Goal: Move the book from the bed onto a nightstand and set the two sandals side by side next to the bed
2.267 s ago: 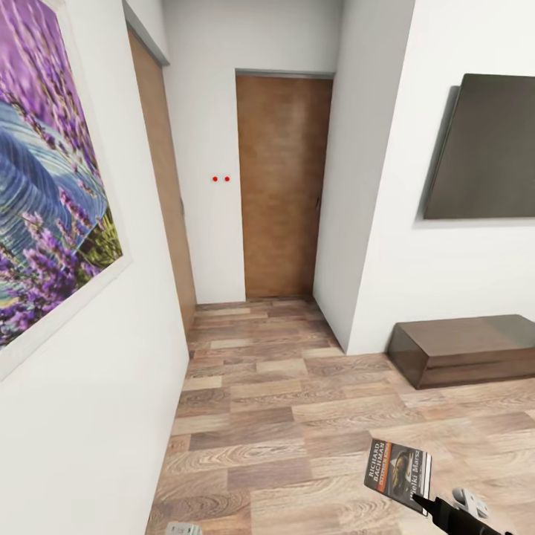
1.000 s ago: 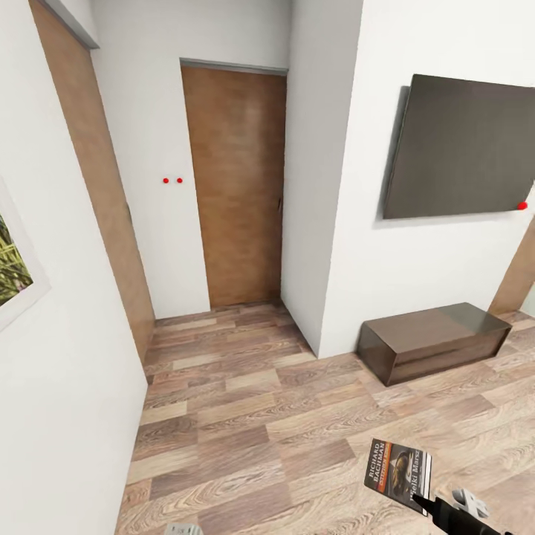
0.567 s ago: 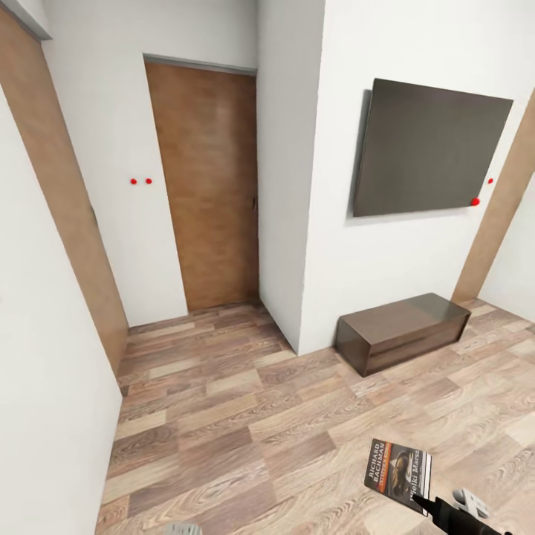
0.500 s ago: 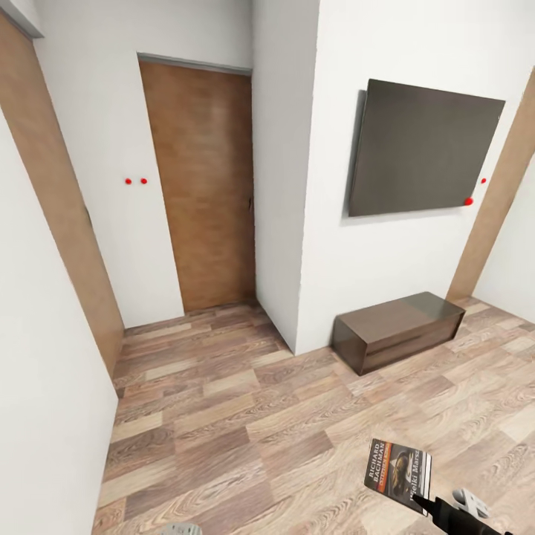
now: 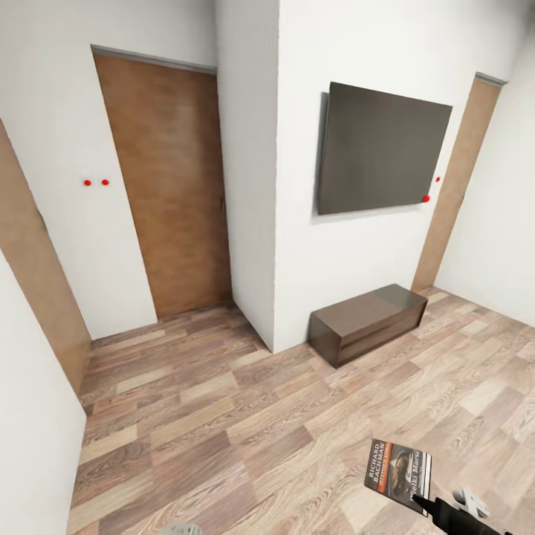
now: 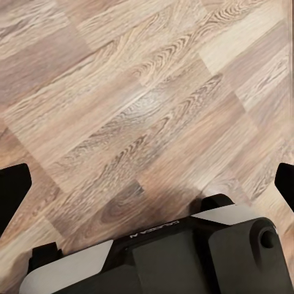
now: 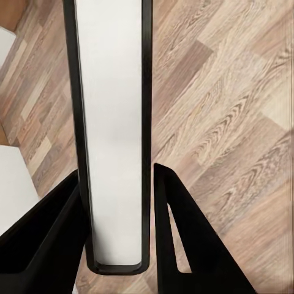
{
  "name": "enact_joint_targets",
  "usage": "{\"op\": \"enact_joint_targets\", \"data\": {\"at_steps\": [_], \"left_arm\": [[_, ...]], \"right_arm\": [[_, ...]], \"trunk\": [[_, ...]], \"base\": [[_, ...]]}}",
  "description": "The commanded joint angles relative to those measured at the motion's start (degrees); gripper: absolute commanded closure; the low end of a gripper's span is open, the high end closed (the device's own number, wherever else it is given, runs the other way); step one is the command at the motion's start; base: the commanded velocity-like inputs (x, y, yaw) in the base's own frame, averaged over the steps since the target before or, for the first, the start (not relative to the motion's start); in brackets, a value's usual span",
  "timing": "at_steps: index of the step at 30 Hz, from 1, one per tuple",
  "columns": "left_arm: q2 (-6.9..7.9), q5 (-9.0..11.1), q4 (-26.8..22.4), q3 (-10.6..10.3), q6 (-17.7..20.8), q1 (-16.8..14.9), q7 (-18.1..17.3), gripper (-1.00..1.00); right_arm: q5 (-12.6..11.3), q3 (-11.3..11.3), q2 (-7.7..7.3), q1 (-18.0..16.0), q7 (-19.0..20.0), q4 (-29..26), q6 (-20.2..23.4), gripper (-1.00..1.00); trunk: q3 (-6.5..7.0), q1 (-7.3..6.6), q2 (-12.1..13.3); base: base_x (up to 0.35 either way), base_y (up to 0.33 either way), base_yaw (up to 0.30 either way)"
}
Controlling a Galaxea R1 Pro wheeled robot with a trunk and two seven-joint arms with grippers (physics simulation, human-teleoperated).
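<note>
One thing matters right now and it's already in my right gripper (image 7: 116,233): the book (image 5: 397,466), pinched by its lower edge, so its long axis runs straight out ahead of the fingers, cover facing up toward my head camera. In the right wrist view it's edge-on, a pale strip of pages between two dark covers, with a black finger (image 7: 184,239) pressed on either side. So that hand is clamped on it and the book is riding above the floor (image 5: 223,416), not on any furniture. My left gripper (image 6: 147,184) has its fingertips spread wide at the sides of its own view, nothing between them, just planks below. Farther out, against the foot of the white wall, sits a low dark cabinet (image 5: 368,321) under a wall-mounted dark screen (image 5: 383,148), with a wooden door (image 5: 174,186) off to the left. I'd guess that's not a nightstand, and there's no bed nearby, so the base probably needs more turning before I can set the book down.
</note>
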Motion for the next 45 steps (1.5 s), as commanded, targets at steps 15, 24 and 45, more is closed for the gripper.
{"op": "enact_joint_targets", "data": {"at_steps": [15, 24, 45], "left_arm": [[0.02, 0.41, 0.04, -0.49, -0.25, -0.04, -0.18, -1.00], [0.02, 0.41, 0.03, -0.47, -0.25, -0.04, -0.24, -1.00], [0.02, 0.41, 0.04, -0.49, -0.25, -0.04, -0.24, -1.00]], "right_arm": [[-0.48, -0.36, -0.01, -0.08, 0.19, -0.02, 0.63, 1.00], [-0.49, -0.36, -0.01, -0.08, 0.19, -0.02, 0.63, 1.00], [-0.45, -0.36, -0.01, -0.07, 0.19, -0.02, 0.63, 1.00]], "trunk": [[-0.13, 0.04, -0.14], [-0.13, 0.04, -0.14], [-0.13, 0.04, -0.14]], "base": [[0.000, 0.000, -0.245], [0.199, 0.000, -0.244], [0.130, 0.000, -0.241]]}}
